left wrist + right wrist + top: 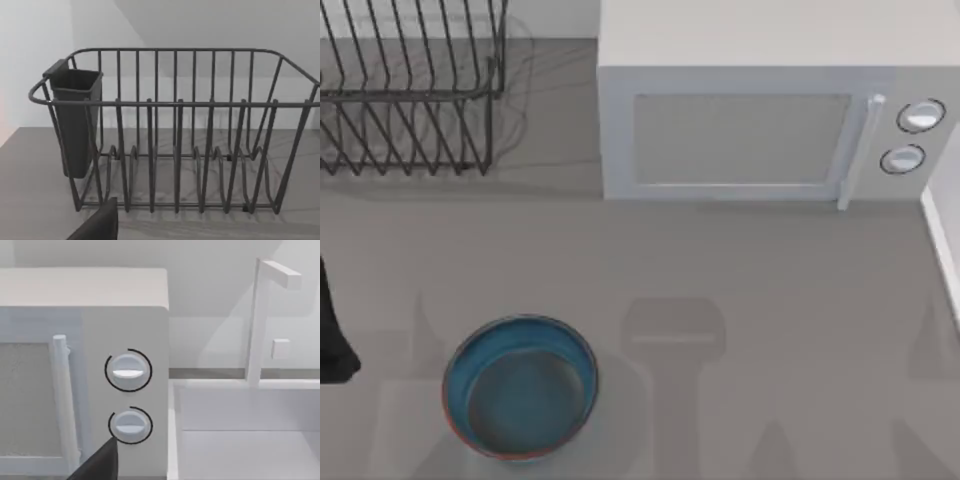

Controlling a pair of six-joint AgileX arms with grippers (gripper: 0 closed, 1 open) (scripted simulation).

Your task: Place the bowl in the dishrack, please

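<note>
The bowl (520,388) stands upright on the grey table near the front left, teal-blue inside with an orange-red rim. Nothing touches it. The dishrack (410,90) of black wire sits at the back left corner; the left wrist view faces it, and the dishrack (175,150) holds nothing between its tines. A dark part of my left arm (332,330) shows at the left edge, left of the bowl and apart from it. A dark piece of my left gripper (97,227) lies in front of the rack. A dark piece of my right gripper (97,465) points at the microwave's knobs.
A pale-grey microwave (740,130) with its door shut stands at the back, right of the rack. A dark cutlery cup (75,125) hangs on one end of the rack. A white basin with a faucet (260,320) lies beside the microwave. Bare table lies between bowl and rack.
</note>
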